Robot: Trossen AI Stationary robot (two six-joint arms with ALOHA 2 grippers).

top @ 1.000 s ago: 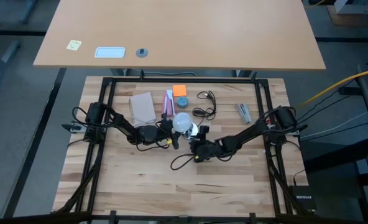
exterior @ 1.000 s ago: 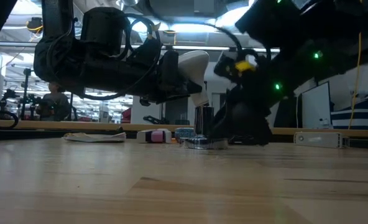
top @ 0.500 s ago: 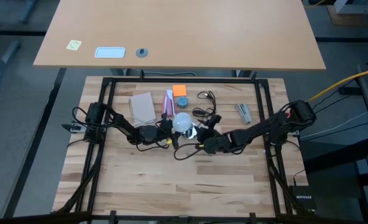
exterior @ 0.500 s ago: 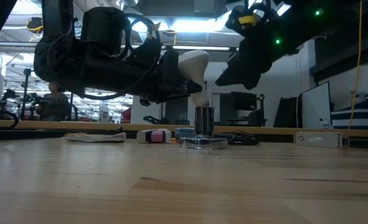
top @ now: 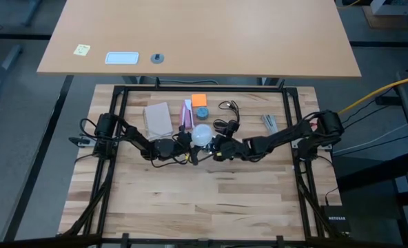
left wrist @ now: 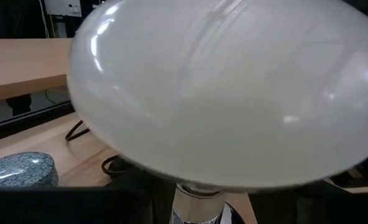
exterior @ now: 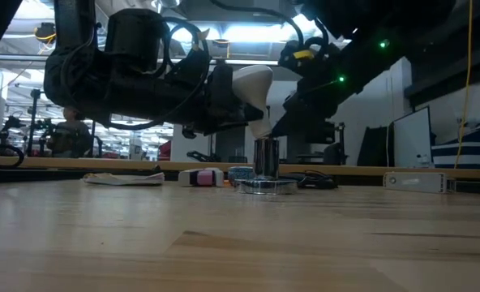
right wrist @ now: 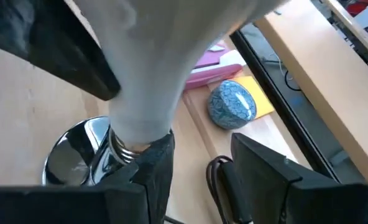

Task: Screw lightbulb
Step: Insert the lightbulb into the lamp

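The frosted white lightbulb (exterior: 252, 85) stands neck down over the silvery socket (exterior: 266, 185), its threaded base (right wrist: 125, 149) at the socket's upright post (exterior: 264, 158). My left gripper (top: 188, 141) reaches in level from the table's left and is part open on the globe, which fills the left wrist view (left wrist: 221, 93). My right gripper (right wrist: 202, 177) comes from the right, slanting down, and is open. One of its fingers (right wrist: 154, 171) stands right beside the bulb's threaded base. Only the dark cord and table show between its fingers. My left gripper pinches the bulb's round globe (exterior: 238, 88) between its two fingers, coming level from the table's left. One finger (right wrist: 47, 43) lies against the globe's side. The bulb is upright, neck down, with its threaded base at the socket's post. Whether my right gripper's finger touches the bulb's base, I cannot tell.
Behind the socket lie a pink-and-white packet (top: 187, 114), an orange note (top: 199, 100), a round blue object (top: 202, 111), a tan pad (top: 158, 118), a coiled dark cord (top: 228, 117) and a small metal item (top: 270, 124). The table's near half is bare wood.
My right gripper has risen from beside the socket's base and gone toward the table's far edge, rolling a little, and now stands at the bulb's neck. The bulb, the socket and my left gripper have stayed put.
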